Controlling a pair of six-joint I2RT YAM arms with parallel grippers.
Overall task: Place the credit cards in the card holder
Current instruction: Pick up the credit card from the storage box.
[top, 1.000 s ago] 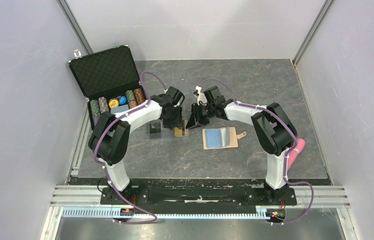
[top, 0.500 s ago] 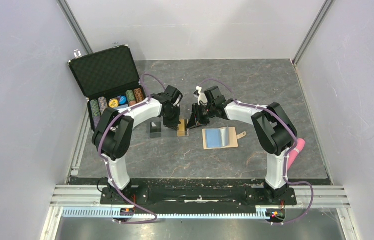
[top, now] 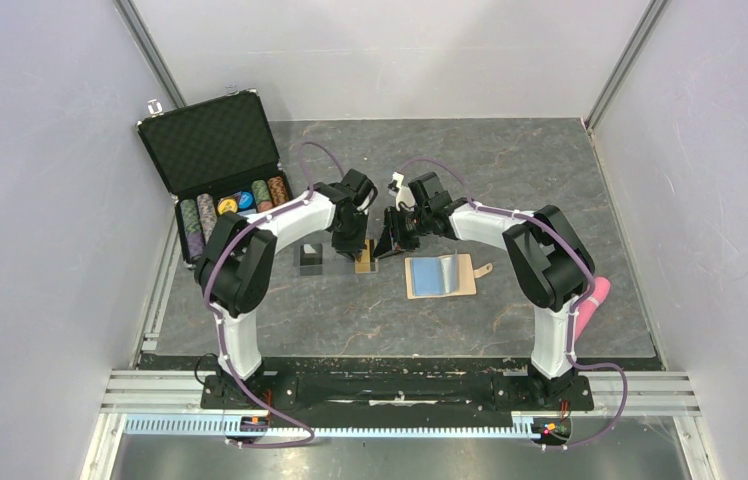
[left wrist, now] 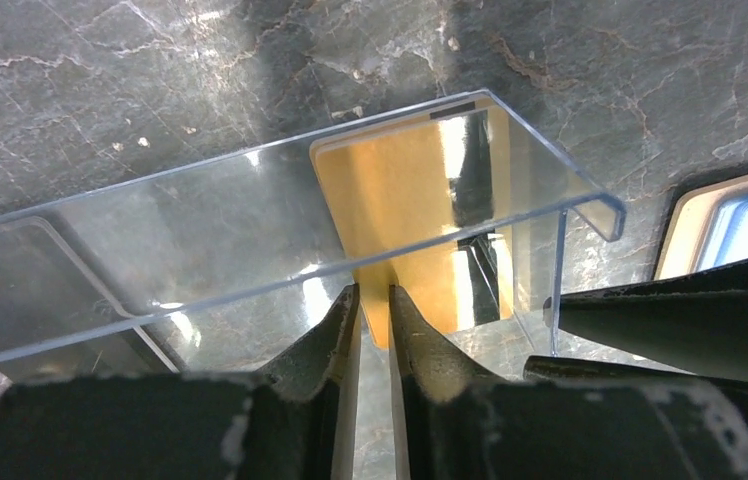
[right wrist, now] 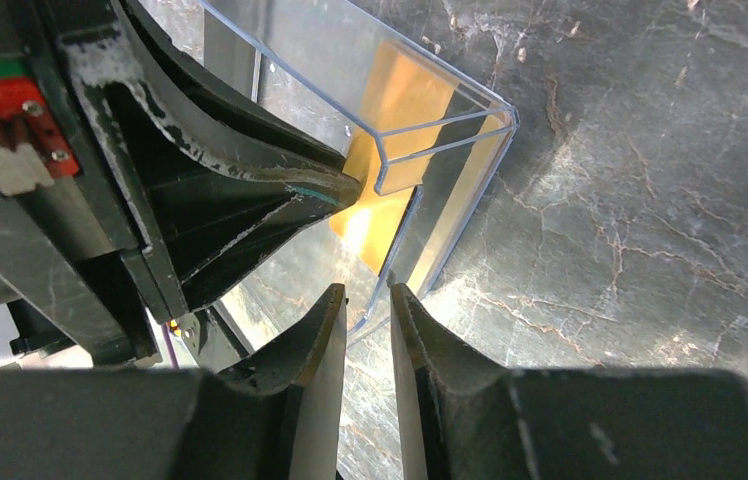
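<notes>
The gold card [left wrist: 400, 200], in the sleeve [left wrist: 200, 220] at the centre of the table [top: 550, 180], is pinched by the left gripper [left wrist: 373, 300]. The sleeve seems clamped by the right gripper [right wrist: 365, 300] (wallet [top: 440, 275] open alongside). A straight pull is advised.

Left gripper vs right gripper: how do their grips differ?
Left gripper pinches the gold card's edge; right gripper clamps the clear sleeve's end. Right gripper stands nearer the card holder than left gripper. Shared: both nearly closed, meeting at the sleeve's card end.
</notes>
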